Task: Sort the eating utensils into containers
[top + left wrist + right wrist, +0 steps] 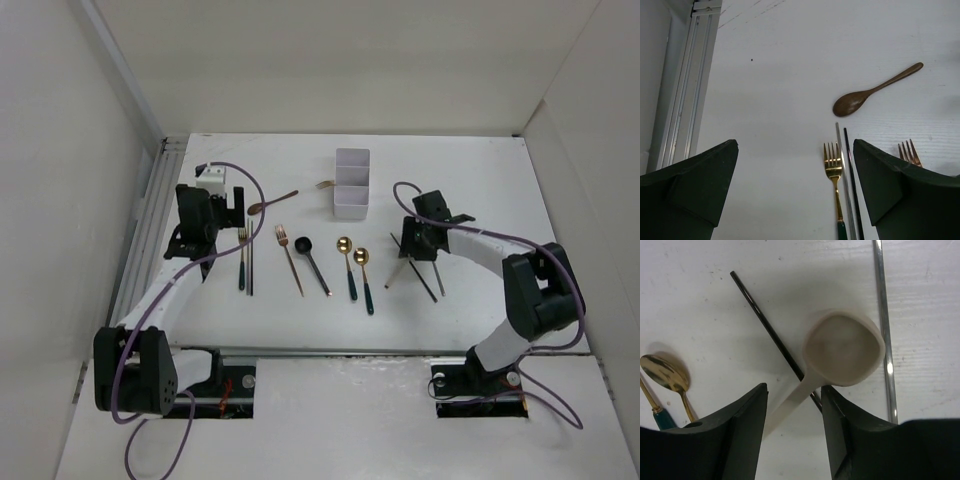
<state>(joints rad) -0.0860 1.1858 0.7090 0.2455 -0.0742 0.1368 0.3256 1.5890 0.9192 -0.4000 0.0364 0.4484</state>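
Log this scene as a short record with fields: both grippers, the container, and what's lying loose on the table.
Left gripper: open, holding nothing, gold fork between its fingers, off-centre
Right gripper: half open, fingers flanking pale spoon handle, not clamped
Beneath spoon: dark chopstick crossing under the handle
Container: white, two compartments, nothing visible inside
Loose utensils: wooden spoon, black spoon, gold spoons
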